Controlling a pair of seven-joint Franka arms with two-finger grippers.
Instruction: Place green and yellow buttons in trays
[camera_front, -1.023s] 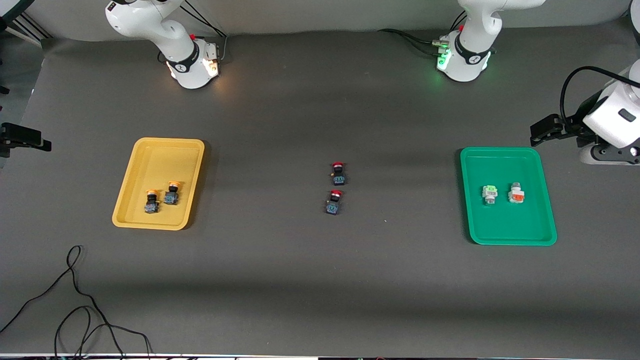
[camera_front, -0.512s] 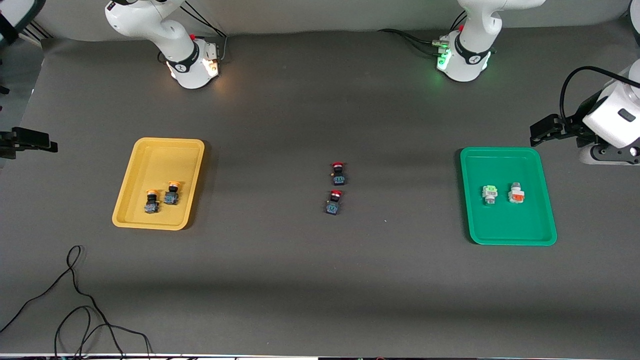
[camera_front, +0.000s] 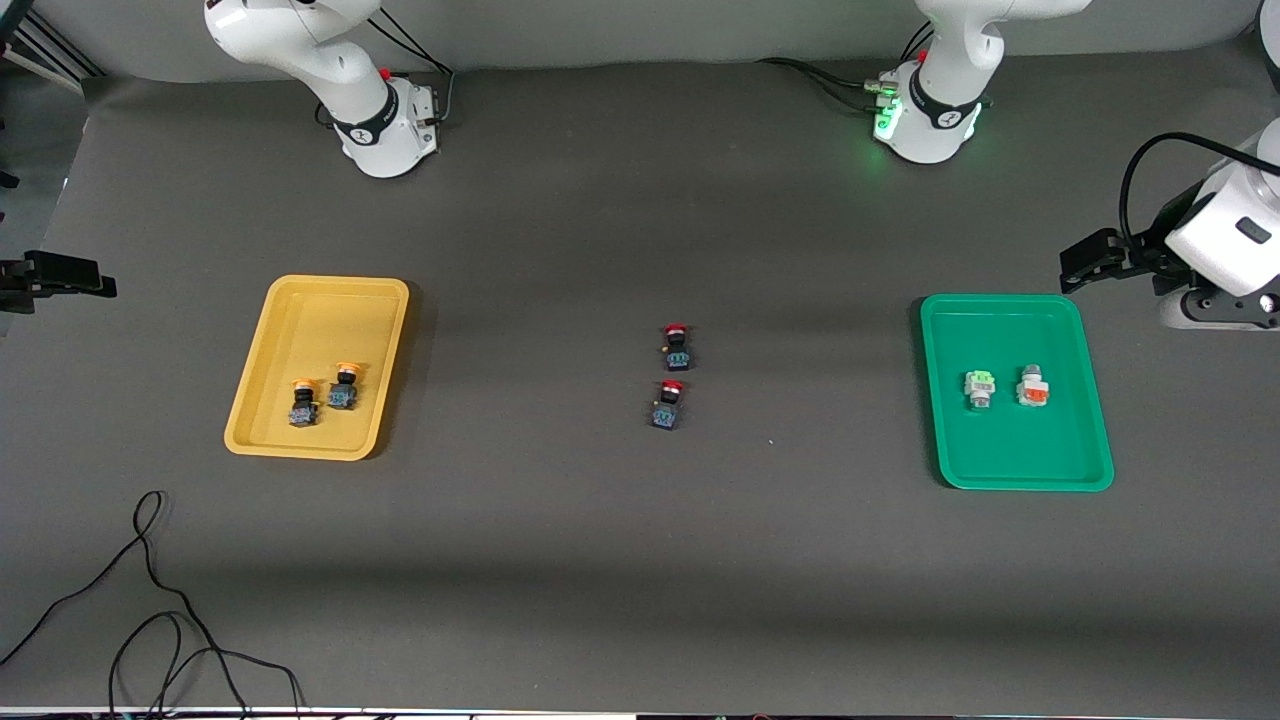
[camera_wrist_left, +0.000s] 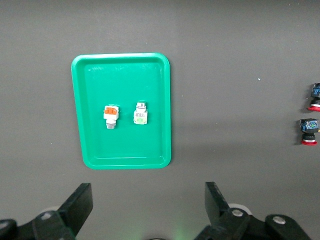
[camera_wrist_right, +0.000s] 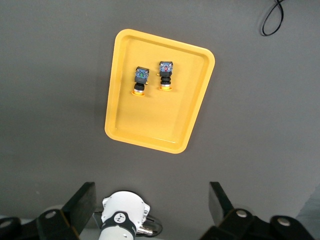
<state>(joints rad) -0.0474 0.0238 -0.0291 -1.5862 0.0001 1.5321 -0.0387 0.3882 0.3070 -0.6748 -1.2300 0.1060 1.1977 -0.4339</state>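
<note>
**Buttons sit in both trays, arms raised**

The desk carries a yellow tray toward the right arm's end and a green tray toward the left arm's end. The left end effector hangs spread and empty high above the desk near the green tray; the right end effector hangs spread and empty high above the desk near the yellow tray. Two yellow-capped buttons lie side by side in the yellow tray. A green button and an orange-marked switch lie in the green tray. Two red-capped switches rest mid-desk.
</note>
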